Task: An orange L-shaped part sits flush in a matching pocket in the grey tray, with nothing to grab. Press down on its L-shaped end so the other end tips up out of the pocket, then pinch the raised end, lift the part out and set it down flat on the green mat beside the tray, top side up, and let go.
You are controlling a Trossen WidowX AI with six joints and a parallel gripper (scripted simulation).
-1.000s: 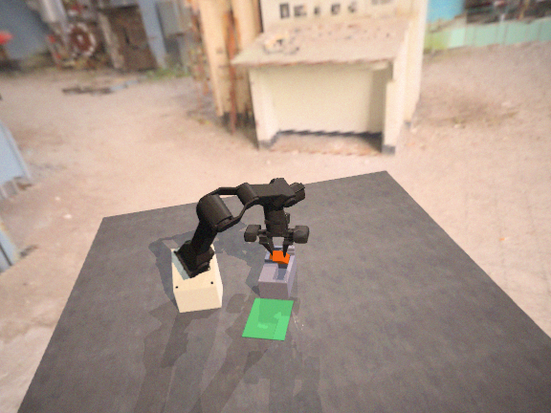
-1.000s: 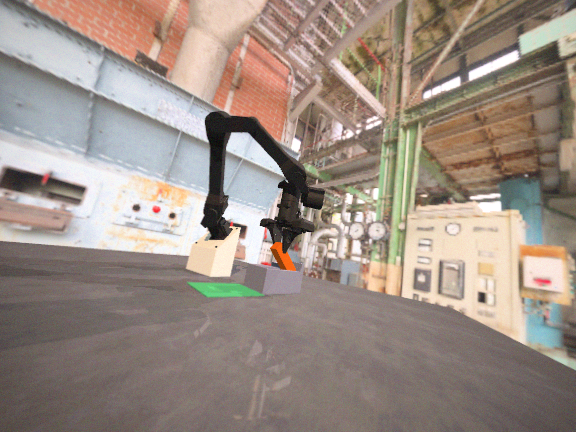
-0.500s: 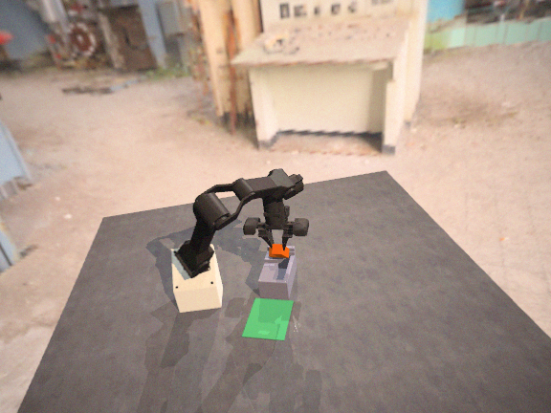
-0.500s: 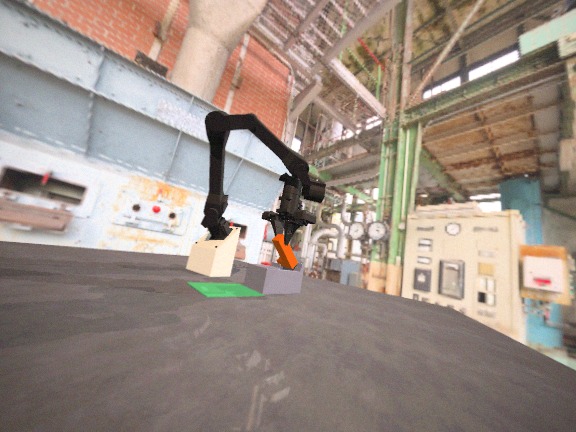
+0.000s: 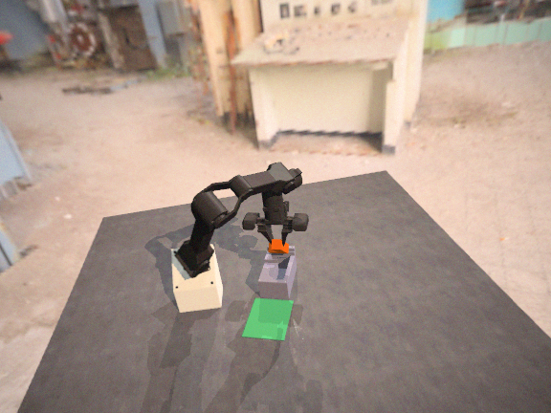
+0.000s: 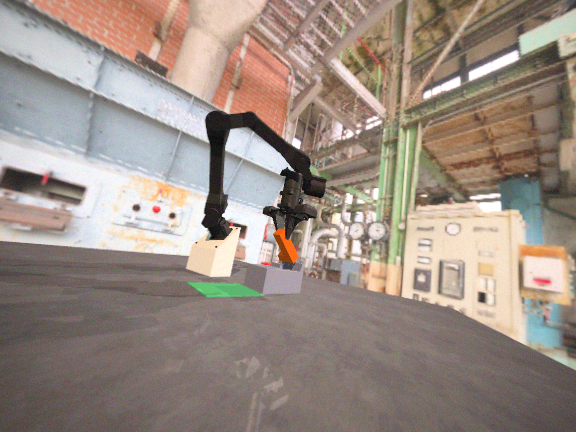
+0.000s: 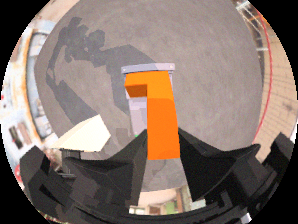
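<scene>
The orange L-shaped part [image 5: 278, 247] [image 6: 287, 248] [image 7: 162, 125] is steeply tilted, its plain end up between the fingers and its L-shaped end down. My gripper [image 5: 277, 242] [image 6: 286, 234] [image 7: 161, 131] is shut on that raised end. The part hangs over the far end of the grey tray [image 5: 275, 289] [image 6: 280, 281] [image 7: 149, 67], its lower end just above or close to the rim; whether they touch is hard to tell. The pocket shows empty in the top view. The green mat [image 5: 268, 319] [image 6: 225, 290] lies flat beside the tray, at its near end in the top view.
The cream base block [image 5: 200, 296] [image 6: 220, 261] [image 7: 89, 134] of the arm stands left of the tray in the top and exterior views. The dark table [image 5: 383, 296] [image 6: 350, 360] carries it all, and its far edge runs behind the arm in the top view.
</scene>
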